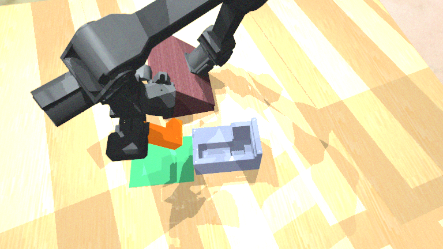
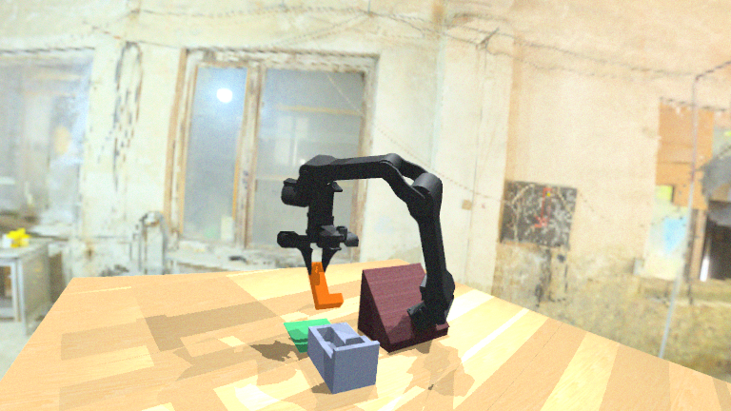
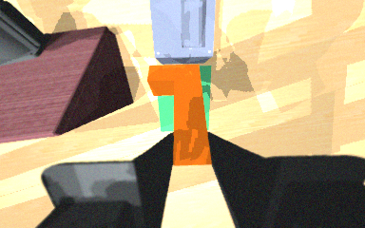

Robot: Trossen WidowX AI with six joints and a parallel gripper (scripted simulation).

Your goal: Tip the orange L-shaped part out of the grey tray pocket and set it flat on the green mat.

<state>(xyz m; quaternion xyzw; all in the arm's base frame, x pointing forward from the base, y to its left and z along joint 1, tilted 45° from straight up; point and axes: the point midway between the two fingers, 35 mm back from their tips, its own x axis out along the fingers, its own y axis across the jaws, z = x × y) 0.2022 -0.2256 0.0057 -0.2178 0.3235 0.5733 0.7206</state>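
1. The part [image 2: 323, 287] is hanging from the gripper [image 2: 318, 261], clamped at its upper end, above the mat [image 2: 302, 330].
2. The tray [image 2: 345, 355] is sitting beside the mat, off to the side of the gripper.
3. The wedge block [image 2: 396, 303] is standing behind the tray, beside the gripper.

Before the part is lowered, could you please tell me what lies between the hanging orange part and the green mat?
Only open air: in the exterior view the orange part hangs from the jaws above the green mat.

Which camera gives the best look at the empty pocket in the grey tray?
The top view: it looks straight down into the grey tray, showing the whole L-shaped pocket. The exterior view shows the pocket obliquely, partly hidden by its walls; the wrist view catches only its near end.
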